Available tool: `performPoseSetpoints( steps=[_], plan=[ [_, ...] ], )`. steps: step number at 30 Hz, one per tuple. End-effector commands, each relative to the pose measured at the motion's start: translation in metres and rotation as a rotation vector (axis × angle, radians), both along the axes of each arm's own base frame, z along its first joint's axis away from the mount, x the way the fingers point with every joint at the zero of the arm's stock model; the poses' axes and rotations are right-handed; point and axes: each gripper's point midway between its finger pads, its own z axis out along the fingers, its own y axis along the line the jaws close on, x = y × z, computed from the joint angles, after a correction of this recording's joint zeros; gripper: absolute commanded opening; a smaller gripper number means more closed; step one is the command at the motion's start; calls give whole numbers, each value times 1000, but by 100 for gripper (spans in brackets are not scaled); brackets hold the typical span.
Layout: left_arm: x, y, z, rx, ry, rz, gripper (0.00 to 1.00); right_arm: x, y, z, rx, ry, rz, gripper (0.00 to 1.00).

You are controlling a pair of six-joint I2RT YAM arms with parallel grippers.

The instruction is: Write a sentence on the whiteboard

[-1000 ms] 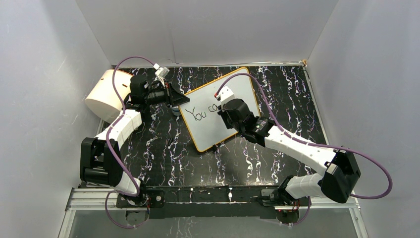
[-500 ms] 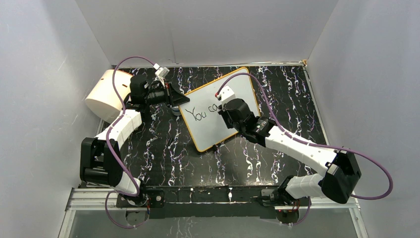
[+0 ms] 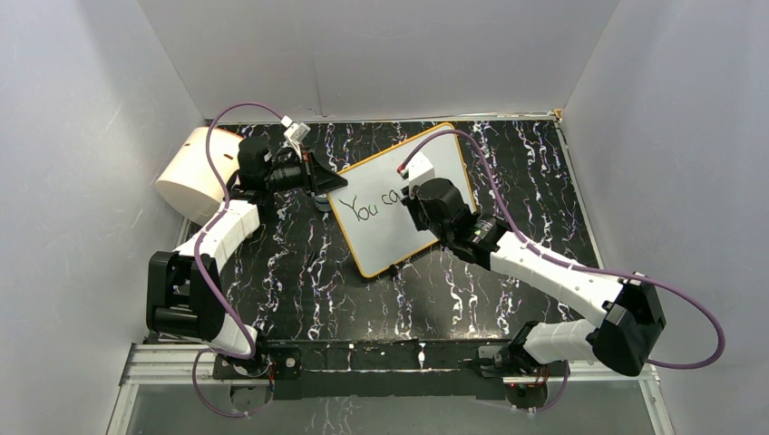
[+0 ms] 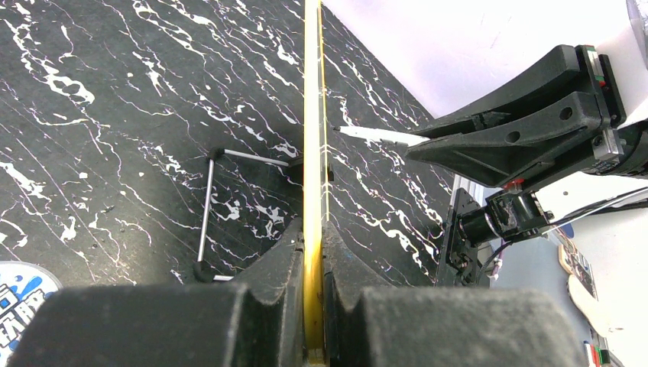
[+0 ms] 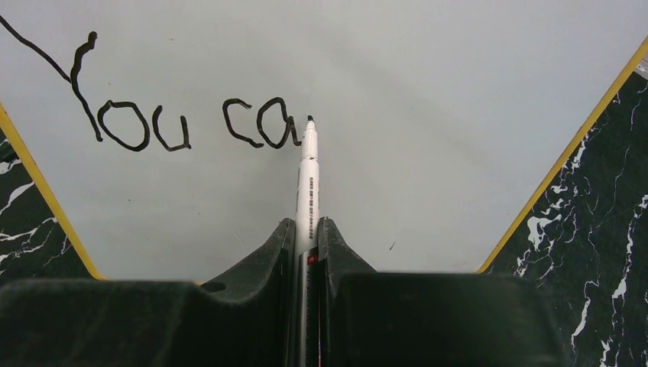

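Observation:
The whiteboard [image 3: 388, 243], white with an orange-yellow rim, stands tilted mid-table. My left gripper [image 4: 313, 226] is shut on its rim [image 4: 312, 115] at the left corner, seen edge-on in the left wrist view. My right gripper [image 5: 307, 223] is shut on a white marker [image 5: 308, 183]. The marker's black tip is held off the board just right of the sentence [image 5: 183, 126], which reads "You ca" in black. In the top view the sentence [image 3: 374, 206] sits beside my right wrist, which hides the marker there.
A big cream cylinder [image 3: 190, 172] lies at the back left behind my left arm. A thin metal wire foot [image 4: 210, 206] props the board on the black marbled table [image 3: 299, 272]. A round blue-and-white sticker [image 4: 19, 294] lies close to my left gripper. Grey walls close in on three sides.
My right wrist has shifted slightly right along the board with the marker. The left arm and the board have not moved.

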Motion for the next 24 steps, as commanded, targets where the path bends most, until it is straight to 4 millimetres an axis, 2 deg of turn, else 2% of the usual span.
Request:
performPoseSetpoints(
  steps=[1, 6, 12, 24],
  plan=[
    [-23, -14, -31, 30, 102, -88, 0, 12, 12, 29, 72, -70, 6, 0],
    [-23, -14, -31, 30, 101, -88, 0, 15, 16, 29, 69, -74, 14, 0],
    [-24, -15, -32, 31, 104, -90, 0, 18, 15, 20, 53, -58, 6, 0],
    [-24, -15, -32, 31, 105, -90, 0, 4, 3, -3, 7, 20, 5, 0]
  ],
)
